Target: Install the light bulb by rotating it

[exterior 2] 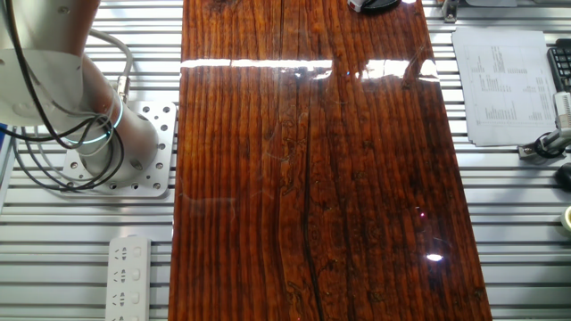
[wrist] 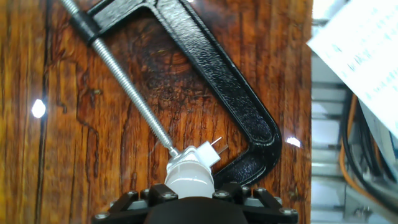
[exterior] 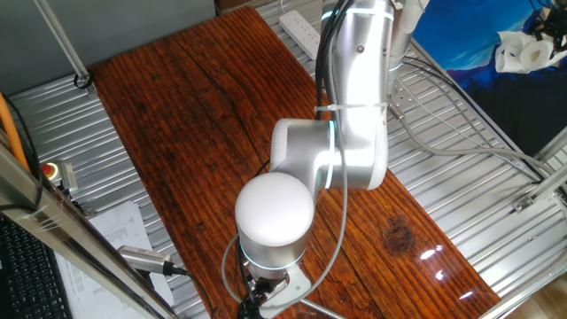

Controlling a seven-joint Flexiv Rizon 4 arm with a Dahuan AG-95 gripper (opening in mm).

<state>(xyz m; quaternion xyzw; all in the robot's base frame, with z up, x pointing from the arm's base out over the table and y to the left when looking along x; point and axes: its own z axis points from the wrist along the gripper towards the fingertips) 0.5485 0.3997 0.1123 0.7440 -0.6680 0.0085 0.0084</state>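
Surface: a dark red-brown, glossy plank table [exterior 2: 312,178] with pronounced grain and bright lamp reflections, laid over a ribbed metal frame [exterior 2: 53,259]. In the other fixed view, from left to right: the arm's base [exterior 2: 116,143] on a perforated mounting plate, a white power strip [exterior 2: 129,276] below it, the wood surface, then a printed paper sheet [exterior 2: 500,85] on the metal ribs at the right; its text is too small to read. In one fixed view the silver arm [exterior: 354,97] bends over the near end of the table, its large white round joint cap [exterior: 275,211] covering what is beneath it; a red button [exterior: 50,168] sits at the far left and blue fabric [exterior: 469,35] at the upper right. In the hand view a black cast C-clamp [wrist: 230,93] lies on the wood, its threaded screw [wrist: 124,87] running diagonally down to a white plug-type socket [wrist: 202,155] with two metal prongs. The light bulb [wrist: 186,180] sits at that socket, at the bottom centre, directly in front of the hand [wrist: 186,202]. The black fingers show at the bottom edge; whether the hand grips the bulb cannot be told. No brand or legible label seen.
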